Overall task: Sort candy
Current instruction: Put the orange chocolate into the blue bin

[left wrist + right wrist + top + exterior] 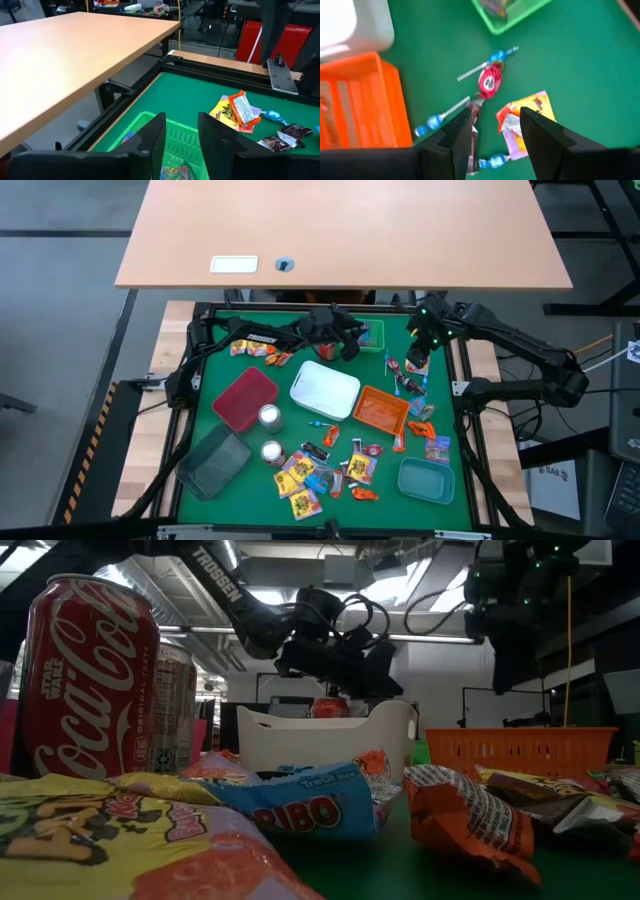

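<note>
Wrapped candy [330, 473] lies scattered flat on the green bench [300, 425]: yellow packets [298, 477], orange wrappers [363, 494], dark bars [314, 451], blue-wrapped lollipops [496, 56], a red piece [489, 81].

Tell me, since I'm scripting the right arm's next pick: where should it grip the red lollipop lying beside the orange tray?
Probably the red lollipop's wrapped head, from straight above: it is the bulkiest part, with bare green mat on both flanks. Its thin stick lies flat, hard to pinch. The right gripper hovers open just short of it.
</note>
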You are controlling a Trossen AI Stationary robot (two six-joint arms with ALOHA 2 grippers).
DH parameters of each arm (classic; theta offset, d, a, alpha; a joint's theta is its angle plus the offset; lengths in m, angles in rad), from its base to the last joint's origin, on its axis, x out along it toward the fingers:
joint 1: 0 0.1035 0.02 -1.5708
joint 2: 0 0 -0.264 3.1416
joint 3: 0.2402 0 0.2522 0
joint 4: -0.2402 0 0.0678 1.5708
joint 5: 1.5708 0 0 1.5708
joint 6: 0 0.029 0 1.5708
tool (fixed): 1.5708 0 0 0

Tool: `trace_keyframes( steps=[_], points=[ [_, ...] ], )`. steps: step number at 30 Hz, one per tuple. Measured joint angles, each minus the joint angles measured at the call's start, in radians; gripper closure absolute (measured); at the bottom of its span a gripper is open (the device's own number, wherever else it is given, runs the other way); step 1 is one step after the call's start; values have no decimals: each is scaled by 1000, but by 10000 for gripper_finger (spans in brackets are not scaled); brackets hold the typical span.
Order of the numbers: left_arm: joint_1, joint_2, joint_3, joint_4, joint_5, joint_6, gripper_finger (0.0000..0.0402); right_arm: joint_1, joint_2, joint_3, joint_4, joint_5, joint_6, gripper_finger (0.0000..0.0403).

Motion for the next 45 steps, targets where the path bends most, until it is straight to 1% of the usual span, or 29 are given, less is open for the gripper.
trace_keyframes(
  steps=[6, 12, 18, 21, 27, 32, 35, 37, 39, 41, 45],
  points=[
    [0, 0, 0, 0, 0, 0, 298, 0, 0, -74, 1, 4, -85, 237],
    [-6, 0, 0, 1, 0, -2, 298, 0, 0, -141, 11, 90, -148, 237],
    [-17, 0, 0, 0, 0, -1, 298, 0, 31, -185, 57, 141, -212, 237],
    [-19, 0, 0, 0, 0, -1, 298, 0, 71, -193, 64, 178, -239, 237],
    [-19, 0, 0, 0, 0, -1, 298, 0, 182, -196, 71, 202, -255, 237],
    [-19, 0, 0, 0, 0, -1, 298, 0, 270, -196, 93, 263, -270, 237],
    [-19, 0, 0, 0, 0, -1, 298, 0, 306, -196, 116, 294, -266, 237],
    [-19, 0, 0, 0, 0, -1, 298, 0, 319, -196, 123, 297, -266, 238],
    [-19, -1, 0, 0, 0, -2, 298, 0, 320, -196, 124, 296, -266, 245],
    [-19, -1, 0, 0, 0, -2, 298, 0, 320, -196, 124, 296, -262, 261],
    [-19, -1, 0, 0, 0, -2, 298, 0, 320, -196, 123, 297, -257, 311]
  ],
)
